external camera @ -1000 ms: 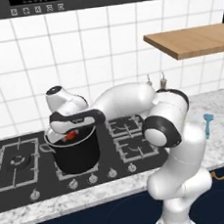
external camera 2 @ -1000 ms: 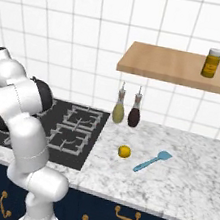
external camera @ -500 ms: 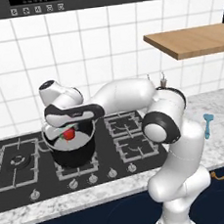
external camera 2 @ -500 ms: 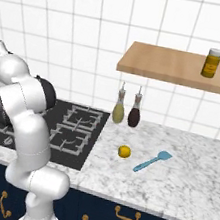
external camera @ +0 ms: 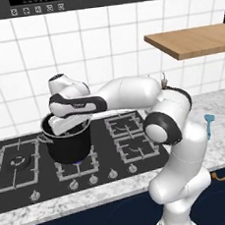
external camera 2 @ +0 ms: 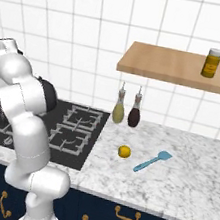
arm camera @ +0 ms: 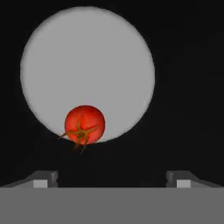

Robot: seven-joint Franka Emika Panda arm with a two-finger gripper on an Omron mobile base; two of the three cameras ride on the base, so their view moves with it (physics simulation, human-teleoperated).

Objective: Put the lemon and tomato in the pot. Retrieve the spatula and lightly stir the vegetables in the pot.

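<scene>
Tomato point(arm camera: 84, 124) lies on the grey bottom of the pot point(external camera: 67, 142), near the edge of the floor, with its green stalk showing. It is free of the gripper point(arm camera: 112, 177), whose two finger tips stand wide apart at the lower edge of the hand view and hold nothing.

In the left base view the hand of the arm is directly over the mouth of the pot and points down into it. The black pot stands on the hob point(external camera: 22, 167), on a burner in the middle part of it, at the near side.

The lemon point(external camera 2: 124, 151) is on the marble counter point(external camera 2: 180, 184), to the right of the hob and well apart from the pot. The spatula point(external camera 2: 152, 161) lies just to the right of the lemon, not touching it, with the flat head turned to the far right. Two bottles point(external camera 2: 127, 110) stand at the wall behind them, under a wooden shelf point(external camera 2: 175, 67).
</scene>
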